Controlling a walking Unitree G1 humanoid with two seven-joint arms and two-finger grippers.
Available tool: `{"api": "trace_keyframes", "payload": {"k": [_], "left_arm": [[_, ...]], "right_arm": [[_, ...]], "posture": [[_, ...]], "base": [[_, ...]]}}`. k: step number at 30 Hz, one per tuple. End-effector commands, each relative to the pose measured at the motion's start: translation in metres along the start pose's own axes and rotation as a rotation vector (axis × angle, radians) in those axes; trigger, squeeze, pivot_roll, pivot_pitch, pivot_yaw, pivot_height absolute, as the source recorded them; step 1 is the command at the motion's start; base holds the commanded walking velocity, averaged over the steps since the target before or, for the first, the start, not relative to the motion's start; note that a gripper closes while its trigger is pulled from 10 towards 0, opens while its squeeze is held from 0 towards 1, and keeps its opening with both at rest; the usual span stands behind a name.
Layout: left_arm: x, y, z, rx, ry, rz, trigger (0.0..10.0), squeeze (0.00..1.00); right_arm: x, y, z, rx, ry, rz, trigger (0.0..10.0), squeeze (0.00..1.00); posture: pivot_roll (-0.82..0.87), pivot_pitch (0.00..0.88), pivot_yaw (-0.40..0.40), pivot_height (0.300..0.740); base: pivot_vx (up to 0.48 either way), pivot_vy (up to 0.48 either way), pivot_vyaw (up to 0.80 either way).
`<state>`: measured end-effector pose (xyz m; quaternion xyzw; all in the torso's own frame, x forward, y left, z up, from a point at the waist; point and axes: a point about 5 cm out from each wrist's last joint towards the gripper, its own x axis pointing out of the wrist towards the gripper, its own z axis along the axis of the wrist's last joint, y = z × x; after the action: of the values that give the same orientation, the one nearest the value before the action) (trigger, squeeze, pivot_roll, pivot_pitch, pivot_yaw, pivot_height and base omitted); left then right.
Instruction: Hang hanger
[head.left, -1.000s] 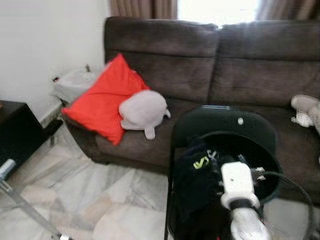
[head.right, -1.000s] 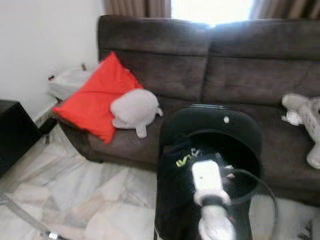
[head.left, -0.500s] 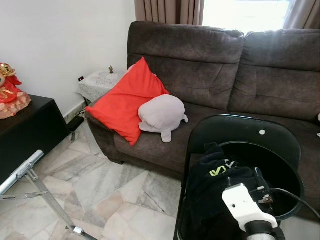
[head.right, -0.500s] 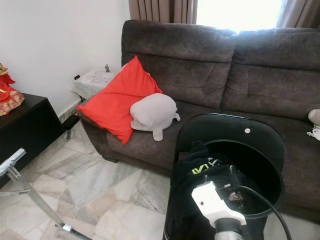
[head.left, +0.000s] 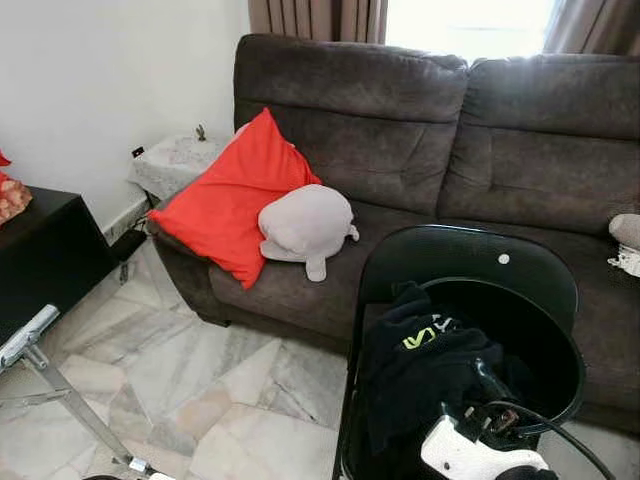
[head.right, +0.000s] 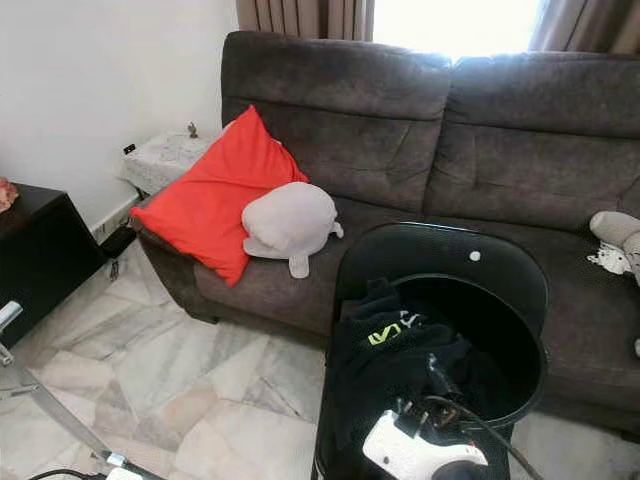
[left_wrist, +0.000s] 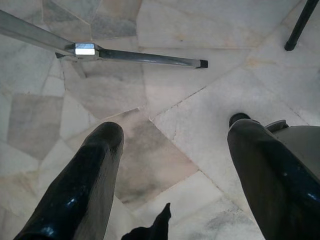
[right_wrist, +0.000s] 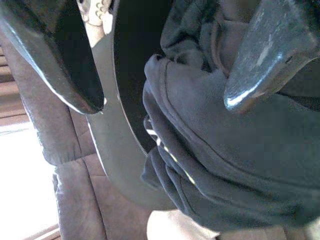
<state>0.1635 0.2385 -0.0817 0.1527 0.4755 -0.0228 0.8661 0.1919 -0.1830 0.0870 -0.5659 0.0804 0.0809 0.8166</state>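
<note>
- A round black basket (head.left: 560, 300) stands in the lower right of the head views, in front of a dark brown sofa (head.left: 480, 160).
- A black garment (head.left: 425, 365) with a yellow-green logo lies draped over the basket's near left rim, partly inside.
- The right gripper (right_wrist: 165, 60) sits at the bottom right of the left eye view, its 2 fingers (right_wrist: 260, 60) spread apart just above the garment; 1 finger is over the cloth, the other by the basket rim. They hold nothing.
- No hanger can be made out; whether 1 lies under the cloth I cannot tell.
- The left gripper (left_wrist: 175, 165) hangs over the marble floor (left_wrist: 175, 90), fingers spread wide, near a metal stand leg (left_wrist: 145, 57).
- A red cushion (head.left: 235, 195) and a grey plush toy (head.left: 305, 225) rest on the sofa's left seat.
</note>
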Motion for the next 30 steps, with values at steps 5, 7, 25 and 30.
{"api": "trace_keyframes", "payload": {"k": [5, 7, 25, 30], "left_arm": [[-0.001, 0.002, -0.005, 0.009, 0.026, 0.003, 10.0, 0.00], [-0.001, 0.002, -0.007, 0.011, 0.027, 0.003, 10.0, 0.00], [-0.003, 0.003, -0.013, 0.030, 0.038, 0.000, 10.0, 0.00], [-0.003, 0.004, -0.013, 0.029, 0.039, 0.002, 10.0, 0.00]], "right_arm": [[0.003, 0.012, -0.010, -0.033, 0.041, 0.078, 10.0, 0.00], [0.003, 0.012, -0.010, -0.036, 0.042, 0.083, 10.0, 0.00], [0.013, 0.014, -0.015, -0.043, 0.058, 0.089, 10.0, 0.00], [0.014, 0.012, -0.015, -0.042, 0.066, 0.081, 10.0, 0.00]], "posture": [[-0.05, 0.000, 0.054, 0.740], [-0.05, 0.000, 0.055, 0.740], [-0.04, 0.000, 0.049, 0.740], [-0.04, 0.000, 0.046, 0.740]], "base": [[0.000, 0.000, 0.00], [0.000, 0.000, 0.00], [0.000, 0.000, 0.00], [0.000, 0.000, 0.00]]}}
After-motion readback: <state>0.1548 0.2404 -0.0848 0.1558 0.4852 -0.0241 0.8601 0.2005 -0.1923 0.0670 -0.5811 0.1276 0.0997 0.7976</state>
